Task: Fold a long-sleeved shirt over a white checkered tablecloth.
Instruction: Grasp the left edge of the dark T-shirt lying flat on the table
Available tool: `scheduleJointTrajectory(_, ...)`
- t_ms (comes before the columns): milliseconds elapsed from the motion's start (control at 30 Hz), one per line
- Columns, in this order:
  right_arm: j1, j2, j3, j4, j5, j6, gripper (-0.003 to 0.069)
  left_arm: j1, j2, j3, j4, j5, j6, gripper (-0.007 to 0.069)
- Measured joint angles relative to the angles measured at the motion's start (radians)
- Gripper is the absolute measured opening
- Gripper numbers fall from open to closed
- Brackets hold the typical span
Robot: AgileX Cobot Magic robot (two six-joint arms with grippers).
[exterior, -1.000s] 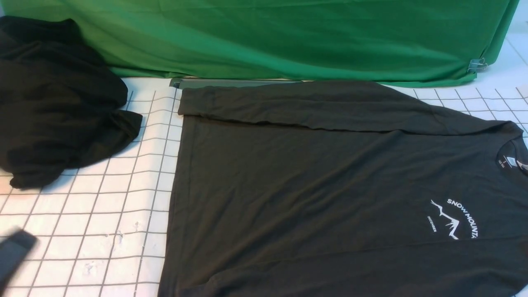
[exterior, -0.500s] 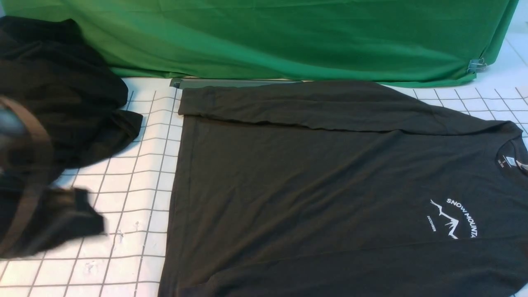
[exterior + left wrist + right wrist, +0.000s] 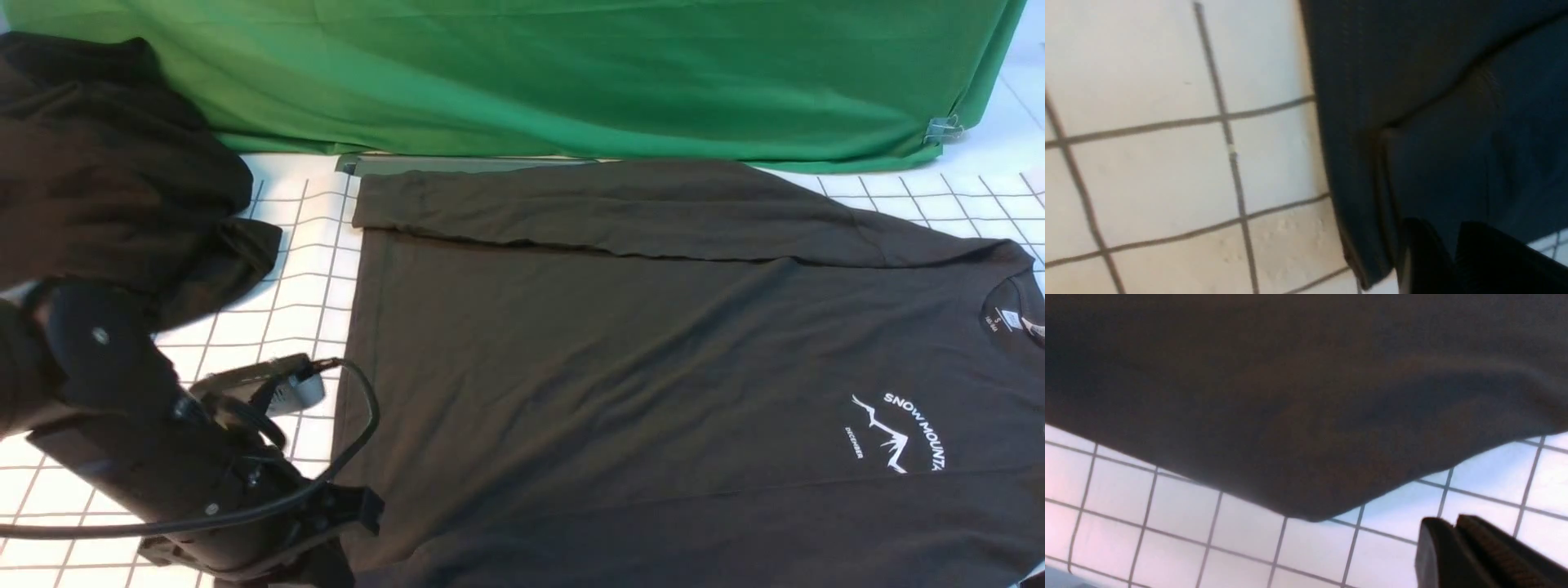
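Lying flat, the charcoal long-sleeved shirt point(image 3: 612, 367) bears white print point(image 3: 896, 433); right claw point(image 3: 1447, 524) together, left claw point(image 3: 1443, 245) unclear

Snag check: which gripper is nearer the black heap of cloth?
Left. The left gripper sits at the shirt's hem corner, its arm in front of the heap; the right gripper is over tablecloth beside a shirt edge, no heap in sight.

Green fabric backdrop point(image 3: 571, 73) draped behind, creased; binder clip point(image 3: 944, 128) at right corner.
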Motion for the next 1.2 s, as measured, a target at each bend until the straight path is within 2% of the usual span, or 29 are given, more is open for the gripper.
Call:
scheduleJointTrajectory(167,0.000,0.000,-0.001,0.000,-0.038,0.000,0.0046,-0.004,0.003,0.000,0.022,-0.065,-0.038,0.0289)
scheduleJointTrajectory(233,0.000,0.000,-0.001,0.006,-0.054,0.000,0.0050,-0.004,0.003,0.000,0.002,-0.078,-0.014,0.0344)
scheduleJointTrajectory(333,0.000,0.000,-0.001,0.010,-0.068,0.000,0.0050,-0.004,0.005,0.000,-0.040,-0.091,0.024,0.0381)
scheduleJointTrajectory(933,0.000,0.000,-0.001,0.013,-0.110,0.000,0.0067,-0.023,0.150,0.015,-0.159,-0.136,0.106,0.0391)
scheduleJointTrajectory(1200,0.000,0.000,-0.001,0.013,-0.113,0.000,0.0078,-0.023,0.177,0.006,-0.169,-0.126,0.136,0.0391)
